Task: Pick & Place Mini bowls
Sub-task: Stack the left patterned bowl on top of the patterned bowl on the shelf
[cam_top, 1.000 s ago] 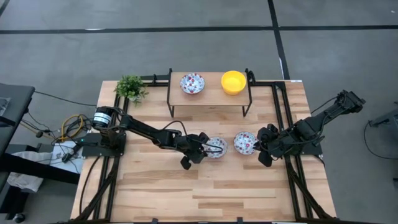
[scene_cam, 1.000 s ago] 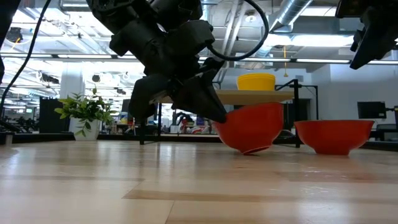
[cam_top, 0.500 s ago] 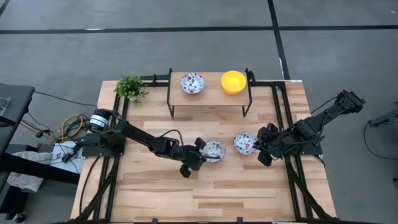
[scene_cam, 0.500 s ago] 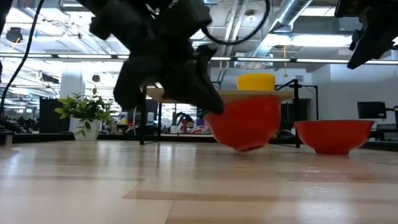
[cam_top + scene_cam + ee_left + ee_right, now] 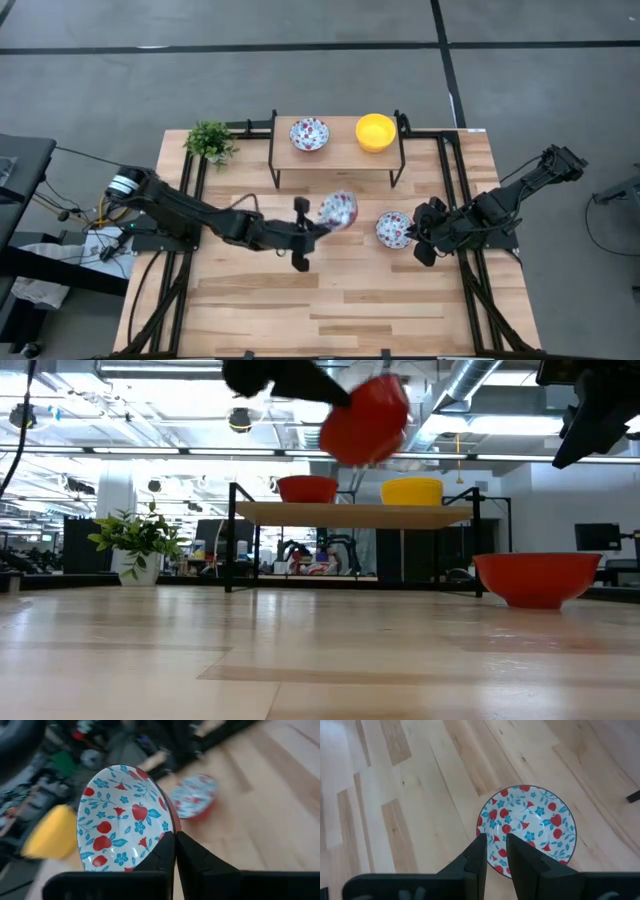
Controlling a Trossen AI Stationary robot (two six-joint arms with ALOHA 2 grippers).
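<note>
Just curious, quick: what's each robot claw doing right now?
Left gripper: shut on a floral bowl, lifted.
Right gripper: open above another floral bowl.

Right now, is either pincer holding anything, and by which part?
The left pincer grips a floral bowl by its rim, lifted off the table. The right pincer holds nothing.

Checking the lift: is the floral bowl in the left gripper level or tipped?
Tipped. The left gripper, shut on the floral bowl rim, holds it clear of the table, opening turned sideways.
</note>
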